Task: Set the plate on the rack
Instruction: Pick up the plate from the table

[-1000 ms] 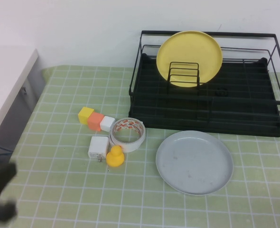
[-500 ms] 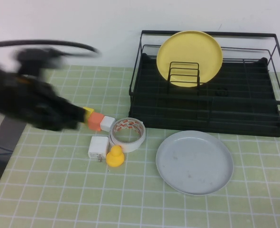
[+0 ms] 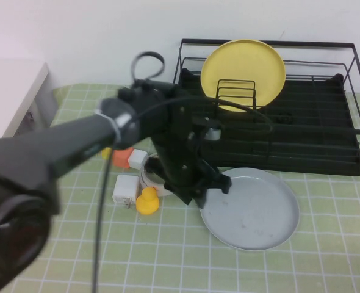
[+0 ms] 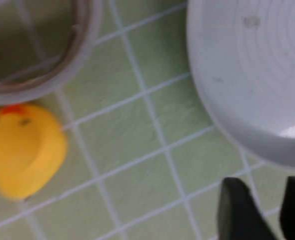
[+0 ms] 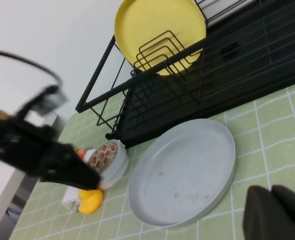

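Note:
The light grey-blue plate (image 3: 251, 209) lies flat on the green checked cloth in front of the black wire rack (image 3: 302, 143). It also shows in the left wrist view (image 4: 252, 75) and the right wrist view (image 5: 182, 172). My left gripper (image 3: 209, 188) is well above the table near the plate's left rim; in the left wrist view it (image 4: 267, 212) is open and empty, a little short of the rim. My right gripper (image 5: 280, 215) is shut and empty, well away from the plate, and out of the high view.
A yellow plate (image 3: 243, 73) stands upright in the rack's dividers. A yellow rubber duck (image 3: 147, 201), a tape roll (image 4: 37, 50), a white adapter (image 3: 126, 189) and coloured blocks (image 3: 122, 157) lie left of the plate, under my left arm.
My left arm has swept in from the left edge across the small objects and now has its gripper well above the table near the plate's left rim. The plate has not moved.

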